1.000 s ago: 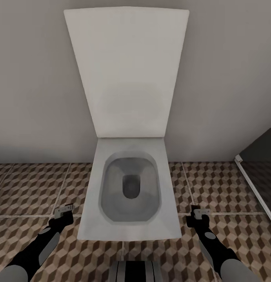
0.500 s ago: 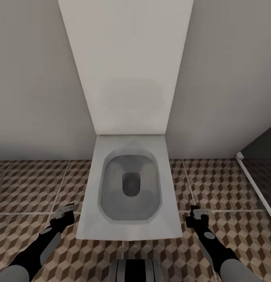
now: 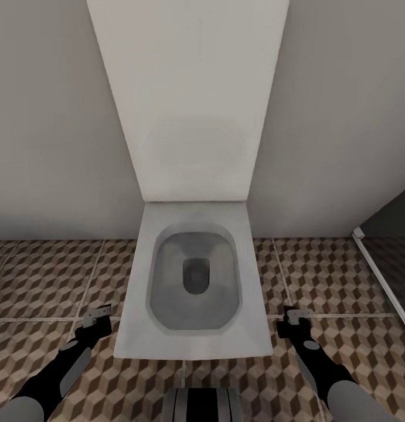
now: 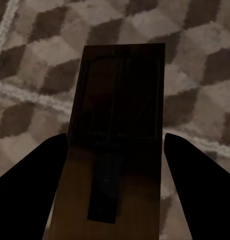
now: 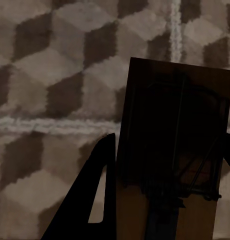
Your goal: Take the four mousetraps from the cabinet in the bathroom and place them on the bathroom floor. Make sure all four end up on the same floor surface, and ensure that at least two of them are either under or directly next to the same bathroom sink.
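We hold one mousetrap in each hand. The left gripper (image 4: 115, 150) has its jaws pinching a mousetrap (image 4: 117, 125), and the right gripper (image 5: 167, 165) pinches another mousetrap (image 5: 175, 135). Each trap's long side points straight out from the jaws, over the bathroom floor (image 3: 44, 275). Ahead stands the toilet (image 3: 193, 275), not a sink, so we think we must turn.
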Robot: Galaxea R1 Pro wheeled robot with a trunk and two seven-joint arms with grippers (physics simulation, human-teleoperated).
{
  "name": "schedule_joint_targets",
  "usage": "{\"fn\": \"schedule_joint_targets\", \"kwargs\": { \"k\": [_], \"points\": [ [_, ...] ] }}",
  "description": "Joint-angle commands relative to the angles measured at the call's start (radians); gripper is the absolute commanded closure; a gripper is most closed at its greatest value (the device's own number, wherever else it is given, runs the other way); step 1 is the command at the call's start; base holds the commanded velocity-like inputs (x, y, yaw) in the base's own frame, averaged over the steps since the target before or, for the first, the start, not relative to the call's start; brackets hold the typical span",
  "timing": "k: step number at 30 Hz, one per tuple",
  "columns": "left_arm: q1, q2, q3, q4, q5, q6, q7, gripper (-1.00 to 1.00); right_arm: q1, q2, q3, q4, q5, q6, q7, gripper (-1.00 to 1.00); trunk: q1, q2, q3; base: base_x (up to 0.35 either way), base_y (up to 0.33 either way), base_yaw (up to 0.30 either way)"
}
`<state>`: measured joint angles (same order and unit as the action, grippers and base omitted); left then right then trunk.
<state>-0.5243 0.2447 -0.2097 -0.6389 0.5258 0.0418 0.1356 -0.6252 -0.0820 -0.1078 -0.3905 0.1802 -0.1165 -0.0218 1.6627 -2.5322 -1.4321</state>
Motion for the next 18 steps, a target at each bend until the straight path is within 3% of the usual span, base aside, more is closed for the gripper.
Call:
{"fn": "schedule_joint_targets", "kwargs": {
  "k": [1, 4, 11, 18],
  "points": [
    [0.000, 0.002, -0.008, -0.002, 0.008, 0.003, 0.010, 1.00, -0.001, 0.001, -0.006, 0.001, 0.009, 0.000, 0.003, 1.00, 0.000, 0.000, -0.001, 0.000, 0.000, 0.000],
    [0.000, 0.002, -0.008, -0.002, 0.008, 0.003, 0.010, 1.00, -0.002, 0.001, -0.006, 0.001, 0.009, 0.005, 0.003, 1.00, 0.000, 0.000, -0.001, 0.000, 0.000, 0.000],
    [0.000, 0.001, -0.008, -0.001, 0.008, 0.003, 0.010, 1.00, -0.002, 0.001, -0.006, 0.002, 0.009, 0.007, 0.003, 1.00, 0.003, -0.002, -0.028, 0.000, 0.000, 0.000],
    [0.000, 0.008, -0.008, -0.001, 0.008, 0.003, 0.010, 1.00, -0.002, 0.001, -0.005, 0.002, 0.008, 0.007, 0.003, 1.00, 0.003, -0.002, -0.028, 0.000, 0.000, 0.000]
  ]
}}
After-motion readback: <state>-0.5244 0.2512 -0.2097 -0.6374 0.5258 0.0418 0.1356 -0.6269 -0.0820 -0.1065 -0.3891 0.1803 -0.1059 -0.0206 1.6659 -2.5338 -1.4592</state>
